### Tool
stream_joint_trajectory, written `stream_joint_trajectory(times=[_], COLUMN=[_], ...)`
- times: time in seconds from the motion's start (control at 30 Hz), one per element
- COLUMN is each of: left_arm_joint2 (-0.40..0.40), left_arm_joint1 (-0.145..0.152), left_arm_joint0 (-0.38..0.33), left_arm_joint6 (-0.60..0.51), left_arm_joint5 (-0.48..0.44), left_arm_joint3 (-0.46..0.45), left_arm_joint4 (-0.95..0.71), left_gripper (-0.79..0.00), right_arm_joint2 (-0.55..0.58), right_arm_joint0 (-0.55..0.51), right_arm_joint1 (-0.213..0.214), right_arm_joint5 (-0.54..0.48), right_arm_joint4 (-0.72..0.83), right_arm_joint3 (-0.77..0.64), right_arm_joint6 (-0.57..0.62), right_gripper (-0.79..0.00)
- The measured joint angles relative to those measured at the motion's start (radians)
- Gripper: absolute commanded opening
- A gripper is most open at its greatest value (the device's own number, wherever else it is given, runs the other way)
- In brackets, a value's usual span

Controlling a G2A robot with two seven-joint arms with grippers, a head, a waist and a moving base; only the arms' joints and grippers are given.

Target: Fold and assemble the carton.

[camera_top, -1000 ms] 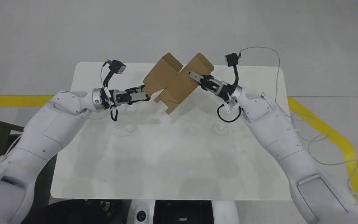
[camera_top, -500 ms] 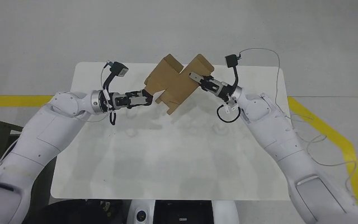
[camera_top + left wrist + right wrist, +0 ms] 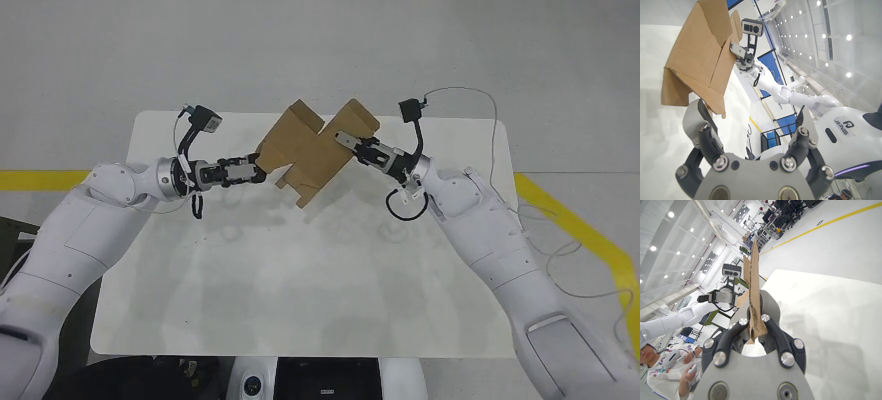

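The brown carton (image 3: 312,150) is over the far middle of the white desk (image 3: 300,300), between the 2 arms. It is a partly folded piece of cardboard with creased panels, and its flaps stick out at different angles. The right hand (image 3: 754,308) is clenched on 1 edge of it. In the right wrist view the cardboard rises edge-on from between the 2 fingers, which press it from both sides. The left wrist view shows this grip on the carton's far side, close to a slit between 2 flaps. The left hand (image 3: 752,106) is released, with its 2 fingers spread wide. The corner of a lower flap lies just beside 1 of those fingers, with nothing pinched. From above, the left hand is at the carton's edge on the left arm's side, and the right hand is at the opposite edge. I cannot tell whether the carton's lowest edge touches the desk.
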Motion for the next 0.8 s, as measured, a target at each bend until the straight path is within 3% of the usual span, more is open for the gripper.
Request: stream_joint_trajectory(times=[0.47, 0.5, 0.57, 0.6, 0.8], left_arm_joint2=[-0.011, -0.013, -0.016, -0.018, -0.028], left_arm_joint1=[-0.039, -0.041, -0.046, -0.048, -0.063], left_arm_joint0=[-0.003, -0.003, -0.003, -0.003, -0.007], left_arm_joint6=[-0.016, -0.018, -0.021, -0.023, -0.034], left_arm_joint5=[0.017, 0.018, 0.021, 0.023, 0.036], left_arm_joint3=[0.081, 0.085, 0.097, 0.102, 0.136], left_arm_joint4=[0.016, 0.015, 0.015, 0.015, 0.019], left_gripper=[0.000, -0.055, -0.305, -0.376, -0.505], right_arm_joint2=[0.004, 0.005, 0.007, 0.008, 0.014], right_arm_joint0=[0.001, 0.001, 0.001, 0.001, 0.000], right_arm_joint1=[-0.016, -0.017, -0.018, -0.019, -0.023], right_arm_joint5=[-0.005, -0.006, -0.009, -0.009, -0.012], right_arm_joint4=[0.001, 0.000, -0.001, -0.001, -0.006], right_arm_joint3=[-0.003, -0.002, -0.001, 0.000, 0.001], right_arm_joint6=[0.017, 0.018, 0.020, 0.021, 0.026], right_gripper=[-0.785, -0.785, -0.785, -0.785, -0.785])
